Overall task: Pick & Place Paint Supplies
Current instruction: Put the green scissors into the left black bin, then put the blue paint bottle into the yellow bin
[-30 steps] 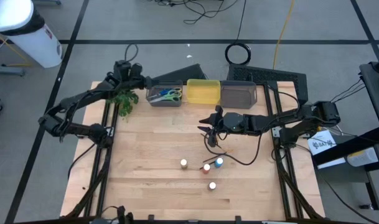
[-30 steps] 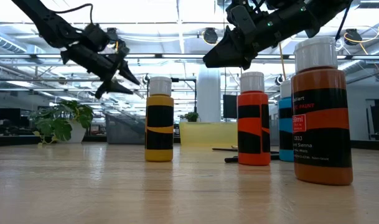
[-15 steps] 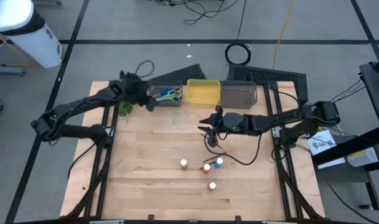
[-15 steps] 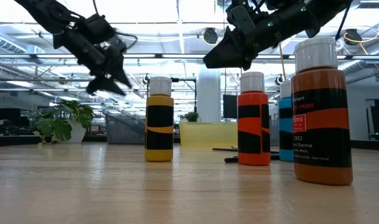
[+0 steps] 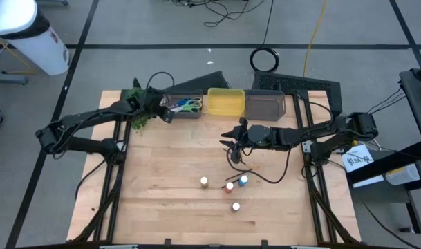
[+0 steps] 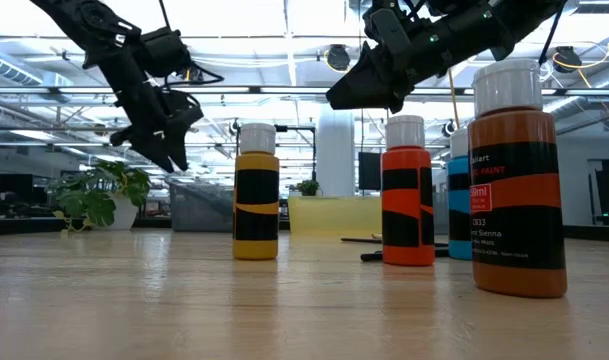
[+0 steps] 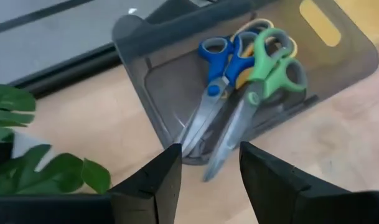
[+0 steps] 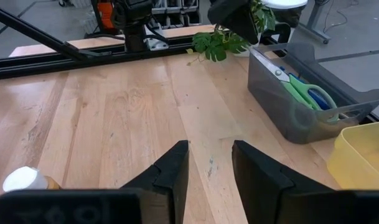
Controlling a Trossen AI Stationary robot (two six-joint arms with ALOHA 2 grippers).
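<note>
- Paint supplies were partly sorted: three pairs of scissors, green-handled, blue-handled and yellow-handled, lay in the grey bin (image 5: 183, 111) at upper centre-left of the high view.
- Yellow bin (image 5: 226, 102) and second grey bin (image 5: 265, 105) sat to its right; I could not see anything inside them from above.
- Four paint bottles stood loose on the table (image 5: 162, 194), lower centre of the high view: yellow bottle (image 6: 256, 190), orange-red bottle (image 6: 407, 190), blue bottle (image 6: 458, 205) partly hidden behind it, brown bottle (image 6: 517, 165) closest to the low camera.
- Thin dark brushes (image 6: 379, 240) lay flat on the wood behind the orange-red bottle, not binned yet.
- My left gripper (image 7: 208, 171) hung over the near edge of the grey bin, beside the plant (image 5: 138, 116); its fingers stood apart with nothing between them.
- My right gripper (image 8: 209, 163) hovered mid-table, above the brush area, fingers parted a little and holding nothing.
- Judged progress: scissors done, four bottles plus brushes left, so under half complete.
- Likely next job: right arm drops to the brushes or the nearest bottle; thin brushes flat on wood looked the fiddlier pick.
</note>
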